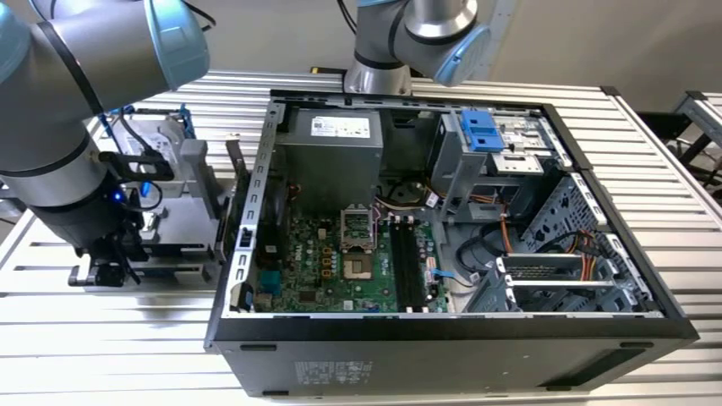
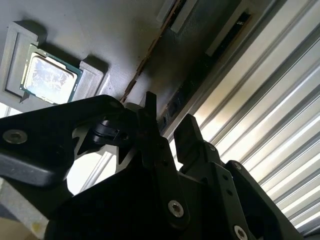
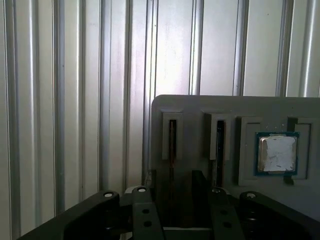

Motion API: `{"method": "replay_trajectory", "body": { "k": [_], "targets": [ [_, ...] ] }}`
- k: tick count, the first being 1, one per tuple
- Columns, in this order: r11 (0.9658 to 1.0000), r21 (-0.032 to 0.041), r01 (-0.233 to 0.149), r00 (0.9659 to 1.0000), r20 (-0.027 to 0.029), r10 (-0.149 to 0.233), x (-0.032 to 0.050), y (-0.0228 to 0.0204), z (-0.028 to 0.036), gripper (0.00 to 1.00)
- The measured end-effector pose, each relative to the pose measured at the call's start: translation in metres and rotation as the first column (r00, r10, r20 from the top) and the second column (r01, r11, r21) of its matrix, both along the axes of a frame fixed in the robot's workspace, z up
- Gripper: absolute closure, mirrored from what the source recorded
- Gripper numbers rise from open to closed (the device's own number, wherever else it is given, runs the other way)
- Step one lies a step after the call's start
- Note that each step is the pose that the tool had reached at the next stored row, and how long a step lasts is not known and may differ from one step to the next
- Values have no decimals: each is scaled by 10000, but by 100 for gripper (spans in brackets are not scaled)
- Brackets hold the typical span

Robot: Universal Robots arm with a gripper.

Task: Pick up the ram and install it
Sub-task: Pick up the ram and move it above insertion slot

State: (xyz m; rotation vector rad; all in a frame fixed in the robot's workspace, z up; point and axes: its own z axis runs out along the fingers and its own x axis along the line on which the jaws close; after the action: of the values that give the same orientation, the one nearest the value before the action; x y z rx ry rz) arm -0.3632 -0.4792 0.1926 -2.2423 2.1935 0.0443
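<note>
Standing on edge in a narrow slot of the grey holder (image 3: 200, 105), the ram (image 3: 172, 142) is seen in the first wrist view in line with the gap of the gripper (image 3: 173, 192), whose fingers are parted and grasp nothing. For a good grasp, the fingers should be kept parallel to the board and centred on it, so that it is lifted straight and not bent against the slot walls.
</note>
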Motion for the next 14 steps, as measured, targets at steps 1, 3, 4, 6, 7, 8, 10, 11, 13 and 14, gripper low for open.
{"method": "replay_trajectory", "body": {
  "k": [1, 3, 4, 6, 7, 8, 10, 11, 13, 14],
  "targets": [
    [10000, 0, -1, 10000, 0, 1, 0, 0, 0, 0],
    [10000, 0, -2, 10000, 0, 2, 0, 0, 0, 0],
    [10000, 0, -3, 10000, 0, 3, 0, 0, 0, 100],
    [10000, 0, -5, 10000, 0, 5, 0, 0, 0, 100],
    [10000, 0, -6, 10000, 0, 6, 0, 0, 0, 100],
    [10000, 0, -7, 10000, 0, 7, 0, 0, 0, 100],
    [10000, 0, -9, 10000, -1, 9, 0, 0, 0, 100],
    [10000, 0, -10, 10000, 0, 10, 0, 0, 0, 100],
    [10000, 0, -11, 10000, 0, 11, 0, 0, 0, 100],
    [10000, -1, -13, 10000, -1, 13, 0, 0, 0, 100]
  ]
}}
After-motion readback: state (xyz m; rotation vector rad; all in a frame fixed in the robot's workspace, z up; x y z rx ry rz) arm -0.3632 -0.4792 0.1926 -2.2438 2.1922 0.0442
